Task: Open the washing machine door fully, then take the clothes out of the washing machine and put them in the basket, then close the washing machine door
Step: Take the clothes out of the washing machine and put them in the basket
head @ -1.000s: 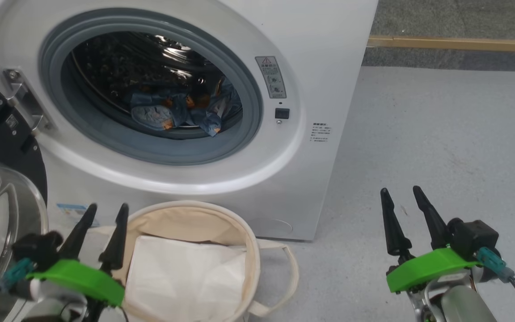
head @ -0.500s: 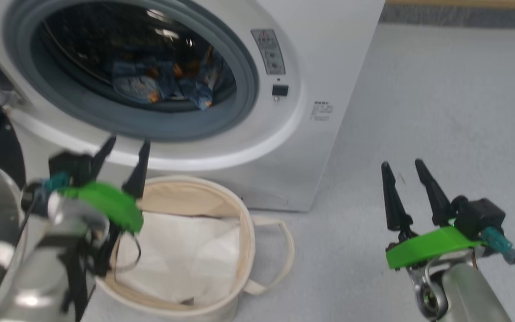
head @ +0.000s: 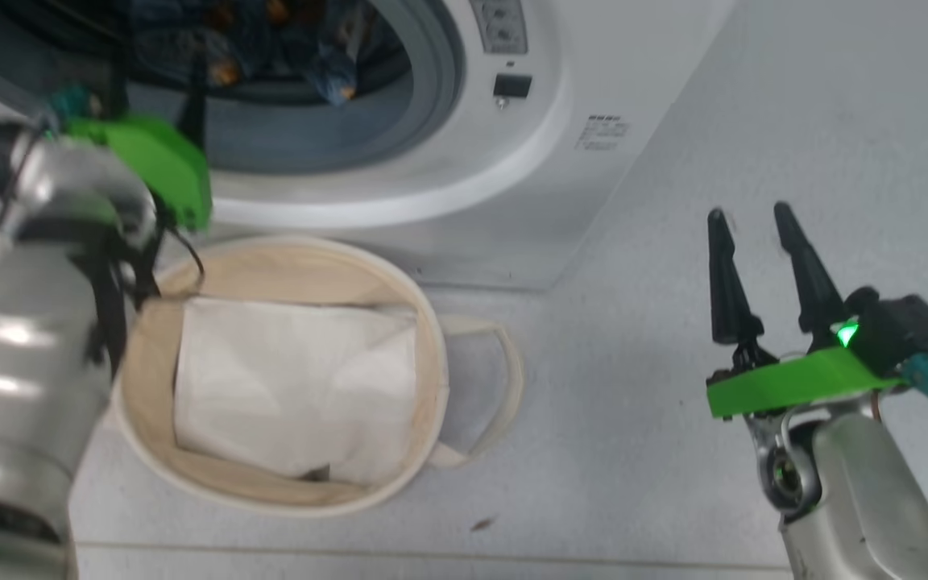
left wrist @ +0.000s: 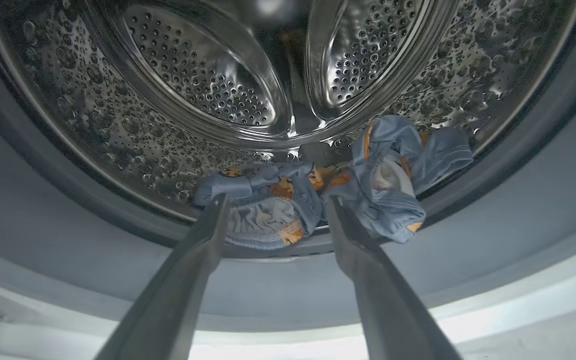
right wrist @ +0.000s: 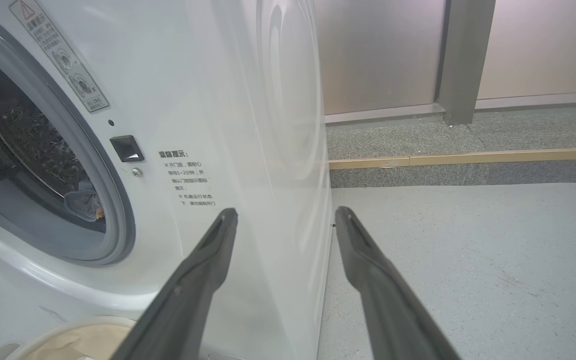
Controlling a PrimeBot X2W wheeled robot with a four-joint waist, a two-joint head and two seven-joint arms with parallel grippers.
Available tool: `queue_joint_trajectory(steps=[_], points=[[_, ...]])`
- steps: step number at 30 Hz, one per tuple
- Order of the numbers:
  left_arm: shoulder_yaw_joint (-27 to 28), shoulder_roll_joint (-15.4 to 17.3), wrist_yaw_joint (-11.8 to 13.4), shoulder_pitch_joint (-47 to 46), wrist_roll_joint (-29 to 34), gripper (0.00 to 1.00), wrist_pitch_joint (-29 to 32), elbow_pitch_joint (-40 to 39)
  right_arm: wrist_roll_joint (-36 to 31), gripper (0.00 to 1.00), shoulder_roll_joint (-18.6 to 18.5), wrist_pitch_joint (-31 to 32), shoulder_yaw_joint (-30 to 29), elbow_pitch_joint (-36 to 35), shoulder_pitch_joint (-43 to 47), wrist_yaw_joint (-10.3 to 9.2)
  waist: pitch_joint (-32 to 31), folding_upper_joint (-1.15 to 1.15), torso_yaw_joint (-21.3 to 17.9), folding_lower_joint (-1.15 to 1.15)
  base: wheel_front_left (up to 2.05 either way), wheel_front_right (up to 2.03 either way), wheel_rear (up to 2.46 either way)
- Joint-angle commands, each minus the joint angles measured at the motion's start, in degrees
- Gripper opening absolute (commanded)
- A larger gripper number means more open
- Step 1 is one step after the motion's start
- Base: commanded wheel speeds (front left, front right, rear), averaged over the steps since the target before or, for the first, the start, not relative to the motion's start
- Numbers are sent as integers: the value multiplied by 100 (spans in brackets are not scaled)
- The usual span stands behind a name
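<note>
At the mouth of a white front-loading washing machine [head: 633, 64], the robot's left gripper [left wrist: 278, 200] reaches over the grey rubber ring [head: 432, 72] with its two long dark fingers spread wide and nothing between them. The left wrist view looks along those fingers at the clothes [left wrist: 383, 190], small blue garments printed with orange-brown bears. They lie bunched at the bottom of the perforated steel drum [left wrist: 193, 75], close behind its front lip. One crumpled piece sits between the fingertips and another just to their right; whether the tips touch the fabric cannot be told. On the pale grey floor [head: 754, 121] directly in front of the machine stands a round cream canvas basket [head: 432, 338]. A white sheet [head: 295, 379] lies inside it, and one loop handle [head: 512, 379] sticks out on its right. Well to the right of the basket, the right gripper [head: 747, 211] hangs over bare floor, its jaws likewise parted and empty. Its fingers point past the machine's front right corner, near the small printed label [head: 605, 129].
</note>
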Motion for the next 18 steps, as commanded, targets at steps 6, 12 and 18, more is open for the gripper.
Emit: queue_joint_trajectory(steps=[6, 12, 18], points=[[-90, 4, 48, -1127, 259, 100, 166, 623, -78, 100, 18, -71, 21, -331, -262, 43, 654, 0, 15, 0, 0, 0, 0], [-298, -189, -29, -1769, 419, 100, 204, 1073, -108, 100, 18, -71, -20, -448, -372, 43, 1027, 0, 18, 0, 0, 0, 0], [-392, -244, 7, -2232, 472, 100, 425, 1343, -117, 100, 18, -71, -32, -517, -477, 43, 1387, 0, 9, 0, 0, 0, 0]])
